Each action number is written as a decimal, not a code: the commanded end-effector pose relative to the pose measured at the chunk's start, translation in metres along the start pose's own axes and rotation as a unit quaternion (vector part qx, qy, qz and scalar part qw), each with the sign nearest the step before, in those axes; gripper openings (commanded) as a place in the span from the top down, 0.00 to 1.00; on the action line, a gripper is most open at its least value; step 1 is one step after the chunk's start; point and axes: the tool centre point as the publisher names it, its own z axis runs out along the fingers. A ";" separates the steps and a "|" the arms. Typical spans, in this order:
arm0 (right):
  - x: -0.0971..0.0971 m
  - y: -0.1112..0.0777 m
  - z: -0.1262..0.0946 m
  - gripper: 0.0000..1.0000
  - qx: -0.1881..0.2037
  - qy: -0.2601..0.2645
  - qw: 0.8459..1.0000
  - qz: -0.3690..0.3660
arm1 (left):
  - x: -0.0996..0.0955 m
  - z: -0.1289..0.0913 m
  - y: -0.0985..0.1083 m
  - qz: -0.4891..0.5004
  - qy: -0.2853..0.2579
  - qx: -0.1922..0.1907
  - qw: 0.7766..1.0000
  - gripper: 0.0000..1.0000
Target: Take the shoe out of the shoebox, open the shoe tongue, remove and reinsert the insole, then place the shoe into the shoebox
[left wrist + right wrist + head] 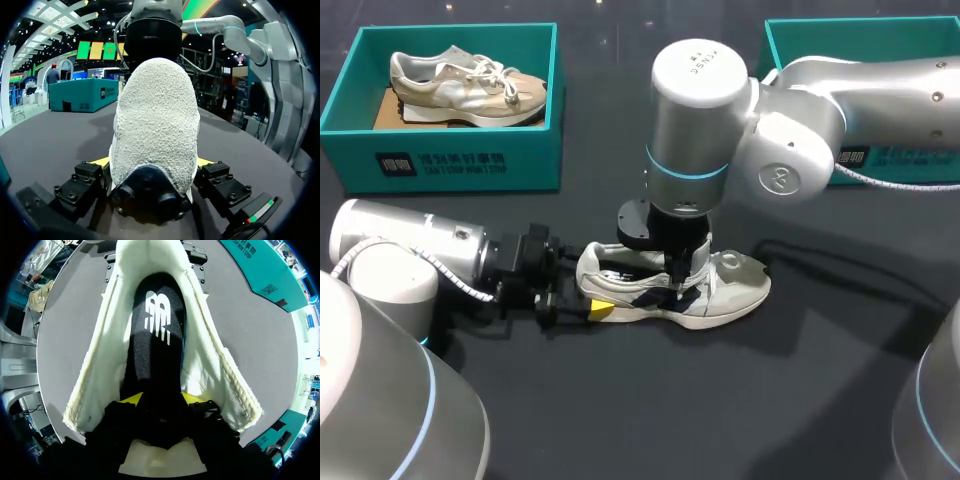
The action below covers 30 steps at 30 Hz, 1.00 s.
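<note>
The right gripper (162, 399) stands down inside the mouth of a white mesh running shoe with dark side stripes (730, 285). Its two yellow tips sit on either side of a black insole with a white logo (156, 320). From the wrist view the tips look pressed against the black insole from both sides, though the dark fingers hide the contact itself, so the clasp is likely rather than certain. The insole lies along the inside of the shoe, and the padded cream collar spreads wide around it.

The left gripper (154, 162) is clenched on the heel of the same shoe, one yellow tip tight against each side of the rough grey heel cup. Its arm comes in low along the table from the left.

The shoe rests upright on its sole on the dark table (790, 400), near the middle, toe pointing right.

Well behind it, at the far left, is an open teal cardboard shoebox (455, 165) holding a beige suede-and-mesh sneaker (470, 85). A second teal box (840, 35) is at the far right, behind the right arm.
</note>
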 end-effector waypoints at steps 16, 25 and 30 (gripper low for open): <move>0.038 0.010 0.042 1.00 -0.011 0.065 0.998 0.024 | -0.001 0.000 0.004 0.000 0.000 0.000 1.000 1.00; 0.046 0.002 0.027 1.00 -0.041 0.033 0.998 0.020 | -0.001 0.000 0.004 0.000 0.000 0.000 1.000 1.00; 0.041 -0.004 0.005 1.00 -0.081 -0.008 0.997 -0.003 | -0.001 0.000 0.004 0.000 0.000 0.000 1.000 1.00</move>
